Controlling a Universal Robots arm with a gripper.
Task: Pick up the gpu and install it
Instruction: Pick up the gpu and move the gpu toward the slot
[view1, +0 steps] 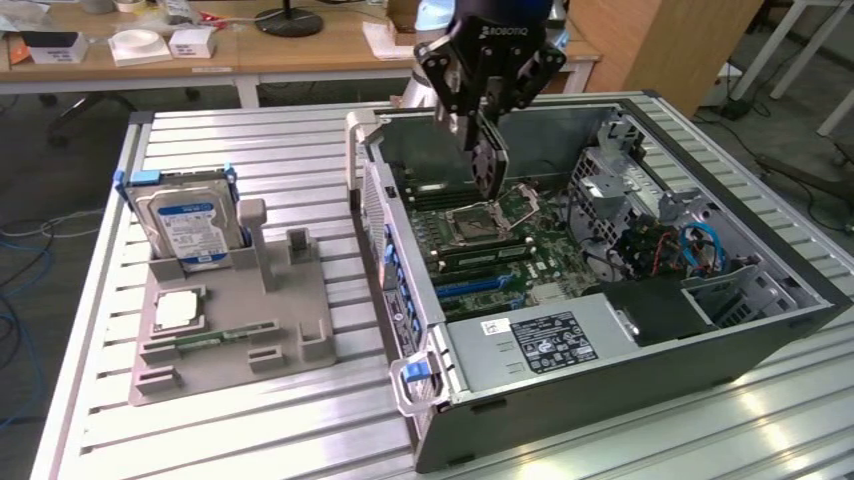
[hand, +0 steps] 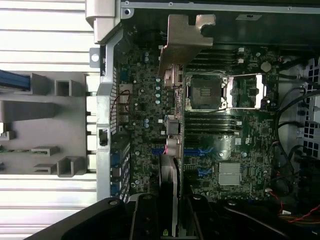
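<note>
My gripper hangs over the open computer case, shut on the gpu. The dark card hangs on edge below the fingers, above the motherboard near the CPU socket. In the wrist view the gpu is seen edge-on, running from the gripper out to its silvery metal end bracket. The bracket end lies toward the case's rear wall. Blue expansion slots lie beside and under the card. I cannot tell whether the card touches the board.
A grey parts holder lies on the slatted metal table at the exterior view's left. It carries an upright silver hard drive, a CPU chip and a green memory stick. The power supply and cables fill the case's near end.
</note>
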